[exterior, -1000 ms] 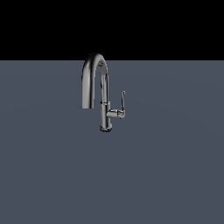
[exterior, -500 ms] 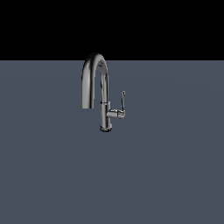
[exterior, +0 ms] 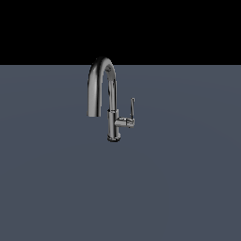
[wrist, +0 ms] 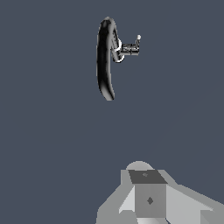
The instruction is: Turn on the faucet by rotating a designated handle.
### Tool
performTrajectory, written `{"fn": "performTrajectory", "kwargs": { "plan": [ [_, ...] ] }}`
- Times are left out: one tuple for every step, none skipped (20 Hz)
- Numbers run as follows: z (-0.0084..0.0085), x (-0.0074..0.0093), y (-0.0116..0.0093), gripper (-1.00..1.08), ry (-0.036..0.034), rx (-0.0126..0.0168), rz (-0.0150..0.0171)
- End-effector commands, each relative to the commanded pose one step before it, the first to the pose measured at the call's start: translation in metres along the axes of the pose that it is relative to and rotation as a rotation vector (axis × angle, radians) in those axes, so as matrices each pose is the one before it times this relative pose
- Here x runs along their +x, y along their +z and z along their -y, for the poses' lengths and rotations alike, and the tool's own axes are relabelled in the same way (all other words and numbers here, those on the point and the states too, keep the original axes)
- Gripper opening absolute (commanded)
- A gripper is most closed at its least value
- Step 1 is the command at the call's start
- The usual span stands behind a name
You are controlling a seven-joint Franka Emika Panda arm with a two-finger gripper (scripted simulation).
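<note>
The chrome gooseneck faucet (exterior: 102, 89) stands upright on the grey surface, its round base (exterior: 113, 138) below the slim body. The handle (exterior: 132, 109) is a thin lever pointing up from a stubby horizontal cylinder (exterior: 124, 122) on the body's side toward the exterior view's right. The wrist view looks down on the faucet (wrist: 106, 59) and its handle (wrist: 131, 47) from above. My gripper (wrist: 148, 192) shows only as grey blocks at the edge of the wrist view, well away from the faucet and touching nothing. I cannot make out how its jaws stand. The arm is not in the exterior view.
A flat dark grey surface (exterior: 179, 188) runs all around the faucet, with a black background (exterior: 188, 28) behind it. No other object shows.
</note>
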State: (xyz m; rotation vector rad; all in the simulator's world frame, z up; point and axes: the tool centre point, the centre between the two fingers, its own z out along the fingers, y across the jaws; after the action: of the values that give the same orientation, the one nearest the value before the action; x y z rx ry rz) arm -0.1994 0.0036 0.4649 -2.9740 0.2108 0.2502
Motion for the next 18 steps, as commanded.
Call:
{"fn": "performTrajectory", "kwargs": {
  "plan": [
    [0.00068, 0.01496, 0.00236, -1.0, 0.04271, 0.04286, 0.0332],
    [0.00036, 0.00615, 0.00087, -1.0, 0.01746, 0.01789, 0.01366],
    [0.00037, 0.0062, 0.00087, -1.0, 0.0176, 0.01806, 0.01377],
    [0.00037, 0.00626, 0.00087, -1.0, 0.01773, 0.01823, 0.01388],
    [0.00037, 0.00631, 0.00088, -1.0, 0.01787, 0.0184, 0.01399],
    [0.00038, 0.00636, 0.00088, -1.0, 0.018, 0.01857, 0.0141],
    [0.00038, 0.00641, 0.00088, -1.0, 0.01813, 0.01874, 0.01421],
    [0.00039, 0.00646, 0.00088, -1.0, 0.01825, 0.0189, 0.01432],
    [0.00039, 0.00651, 0.00089, -1.0, 0.01838, 0.01908, 0.01443],
    [0.00039, 0.00656, 0.00089, -1.0, 0.01851, 0.01925, 0.01454],
    [0.00039, 0.00661, 0.00089, -1.0, 0.01863, 0.01943, 0.01466],
    [0.0004, 0.00666, 0.00089, -1.0, 0.01876, 0.0196, 0.01477],
    [0.0004, 0.00671, 0.00089, -1.0, 0.01889, 0.01978, 0.01489],
    [0.0004, 0.00676, 0.0009, -1.0, 0.01902, 0.01996, 0.01502],
    [0.0004, 0.00682, 0.0009, -1.0, 0.01915, 0.02015, 0.01515],
    [0.0004, 0.00687, 0.0009, -1.0, 0.01929, 0.02034, 0.01528],
    [0.0004, 0.00693, 0.00091, -1.0, 0.01944, 0.02054, 0.01542],
    [0.0004, 0.00699, 0.00091, -1.0, 0.0196, 0.02075, 0.01558]
  ]
}}
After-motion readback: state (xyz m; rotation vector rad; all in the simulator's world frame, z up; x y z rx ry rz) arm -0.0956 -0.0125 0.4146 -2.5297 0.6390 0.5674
